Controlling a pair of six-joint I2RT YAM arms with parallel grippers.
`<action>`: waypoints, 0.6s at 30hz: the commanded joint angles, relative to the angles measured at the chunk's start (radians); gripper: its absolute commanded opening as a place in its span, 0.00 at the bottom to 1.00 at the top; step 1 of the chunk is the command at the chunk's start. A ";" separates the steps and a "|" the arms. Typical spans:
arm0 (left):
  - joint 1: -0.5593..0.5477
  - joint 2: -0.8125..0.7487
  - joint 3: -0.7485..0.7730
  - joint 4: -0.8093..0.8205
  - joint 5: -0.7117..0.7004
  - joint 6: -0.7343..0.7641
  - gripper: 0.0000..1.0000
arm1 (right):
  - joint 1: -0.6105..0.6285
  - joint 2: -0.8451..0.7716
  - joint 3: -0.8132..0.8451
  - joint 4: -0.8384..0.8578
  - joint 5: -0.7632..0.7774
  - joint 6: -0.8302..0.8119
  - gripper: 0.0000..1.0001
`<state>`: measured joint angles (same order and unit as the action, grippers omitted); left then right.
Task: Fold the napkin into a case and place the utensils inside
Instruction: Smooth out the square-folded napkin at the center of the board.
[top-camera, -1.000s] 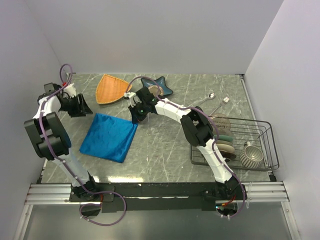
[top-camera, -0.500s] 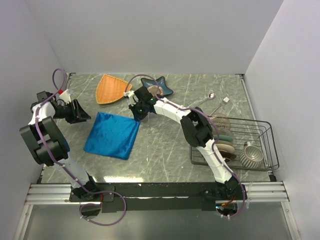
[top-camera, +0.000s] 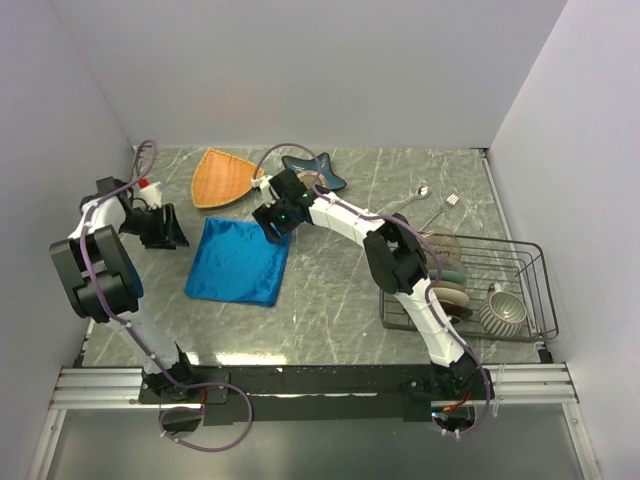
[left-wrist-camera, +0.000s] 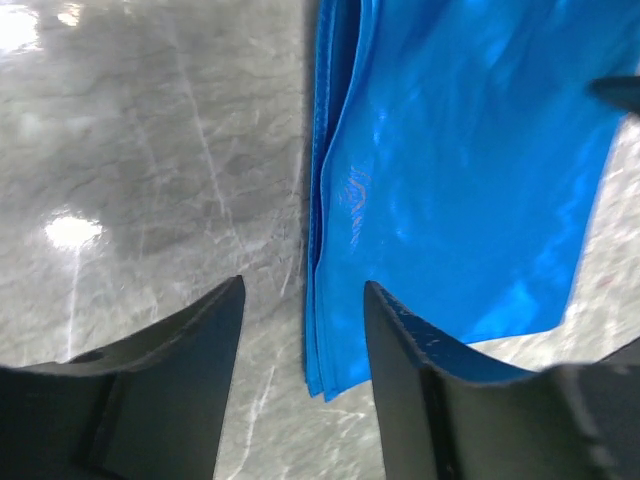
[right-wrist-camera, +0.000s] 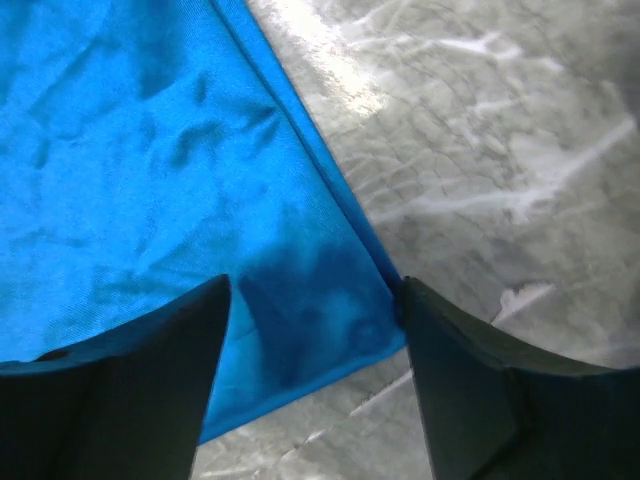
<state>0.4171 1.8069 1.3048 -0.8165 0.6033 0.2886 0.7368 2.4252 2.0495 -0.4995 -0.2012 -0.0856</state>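
The bright blue napkin (top-camera: 238, 262) lies flat on the marble table, folded in layers into a rough square; no narrow case shows. My left gripper (top-camera: 170, 228) is open at its left edge, with nothing between the fingers (left-wrist-camera: 180, 380). My right gripper (top-camera: 270, 222) stands open just above the far right corner (right-wrist-camera: 300, 300), with nothing in its grip. The utensils lie at the back right, the spoon (top-camera: 415, 194) left of the fork (top-camera: 447, 205), away from both grippers.
An orange triangular dish (top-camera: 222, 178) and a dark star-shaped dish (top-camera: 316, 170) sit at the back, close behind the right gripper. A wire rack (top-camera: 520, 290) with plates and a ribbed cup stands at the right. Walls close in the left and right sides.
My right gripper has opened and let go of the napkin's far right corner. The napkin has shifted right and squared up. My left gripper has moved slightly toward the front.
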 joint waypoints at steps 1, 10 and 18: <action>-0.043 0.034 0.042 -0.046 -0.079 0.104 0.59 | -0.031 -0.153 0.006 -0.005 -0.032 0.084 0.82; -0.086 0.061 -0.012 -0.047 -0.129 0.185 0.75 | -0.100 -0.270 -0.101 -0.080 -0.180 0.228 0.95; -0.133 0.106 -0.022 -0.139 -0.077 0.307 0.74 | -0.188 -0.394 -0.322 -0.082 -0.302 0.284 0.96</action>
<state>0.3149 1.9015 1.2942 -0.8959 0.4847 0.5003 0.5850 2.1162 1.8065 -0.5522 -0.4267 0.1604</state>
